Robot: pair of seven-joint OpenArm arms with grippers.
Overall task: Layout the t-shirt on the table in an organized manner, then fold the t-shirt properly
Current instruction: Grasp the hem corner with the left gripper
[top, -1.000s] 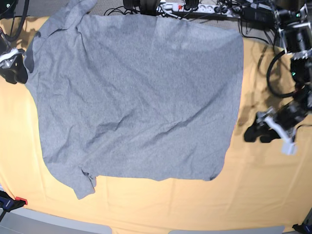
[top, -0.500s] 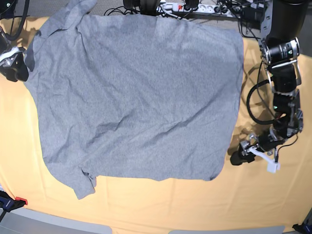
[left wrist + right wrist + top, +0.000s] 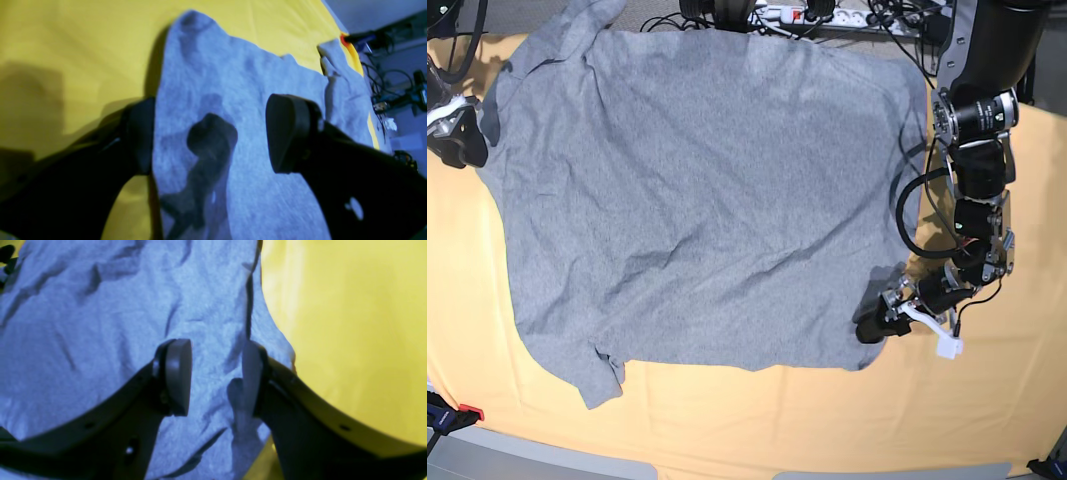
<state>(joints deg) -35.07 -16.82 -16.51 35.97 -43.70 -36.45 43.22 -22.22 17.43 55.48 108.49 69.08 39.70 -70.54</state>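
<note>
The heather-grey t-shirt (image 3: 697, 200) lies spread flat on the table (image 3: 987, 400), plain side up with no lettering showing. My left gripper (image 3: 872, 326) is at the shirt's lower right corner. In the left wrist view it (image 3: 213, 133) is open and straddles the shirt's edge (image 3: 233, 83), with one finger (image 3: 140, 133) over the yellow cloth (image 3: 66, 40) and the other finger (image 3: 290, 130) over the fabric. My right gripper (image 3: 459, 142) is at the shirt's upper left edge. In the right wrist view it (image 3: 215, 376) is part open, high above wrinkled fabric (image 3: 100, 323), near the yellow cloth (image 3: 350, 323).
A power strip and tangled cables (image 3: 827, 18) run along the table's far edge. A red and black clamp (image 3: 457, 412) sits at the front left corner. The left arm's black links (image 3: 979, 130) stand over the table's right side.
My left arm has swung in toward the shirt, and its gripper has moved from the bare cloth on the right to the shirt's lower right corner. The right gripper has barely moved.
</note>
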